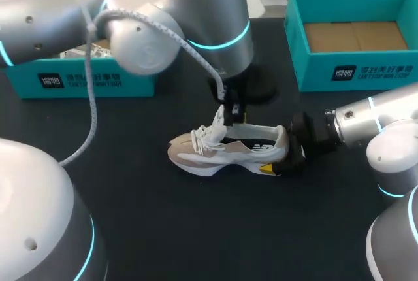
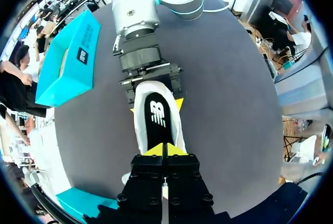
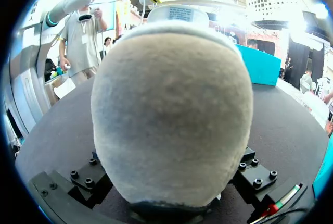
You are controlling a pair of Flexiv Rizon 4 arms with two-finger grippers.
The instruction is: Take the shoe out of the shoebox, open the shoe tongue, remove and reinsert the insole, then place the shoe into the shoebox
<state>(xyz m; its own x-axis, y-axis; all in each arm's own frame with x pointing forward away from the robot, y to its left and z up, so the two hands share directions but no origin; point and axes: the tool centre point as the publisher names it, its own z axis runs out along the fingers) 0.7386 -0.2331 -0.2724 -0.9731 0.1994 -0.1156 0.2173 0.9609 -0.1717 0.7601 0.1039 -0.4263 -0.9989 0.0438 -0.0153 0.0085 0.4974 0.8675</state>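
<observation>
Shoe [image 1: 225, 153] sat on its sole on the worktop [image 1: 196, 229], centre of the frame in the head view, toe toward frame left, out of both boxes.

Our right gripper [image 1: 282, 153], entering from frame right, had its fingers clamped on the heel [image 3: 171, 114] from both sides. Our read: an anchor, so the shoe wouldn't lift or skid while the other arm worked on it.

Our left gripper [image 2: 164, 150] hung just above the shoe's throat, yellow tips pressed together. The tongue [image 1: 219, 124] stood up clear of them, so we judged it free, not pinched.

Lifted tongue meant open mouth: from the left wrist the black insole [image 2: 157, 117] lay flat inside, ahead of those tips. Step in hand looked like tongue-opening, insole not yet out.

Farther back, the teal box [image 1: 356, 72] sat at upper right, open, bare cardboard floor, well apart from the shoe. Probably the put-back target.

The second teal box [image 1: 85, 85] sat at upper left, half hidden behind our left arm. We couldn't tell box from lid.
</observation>
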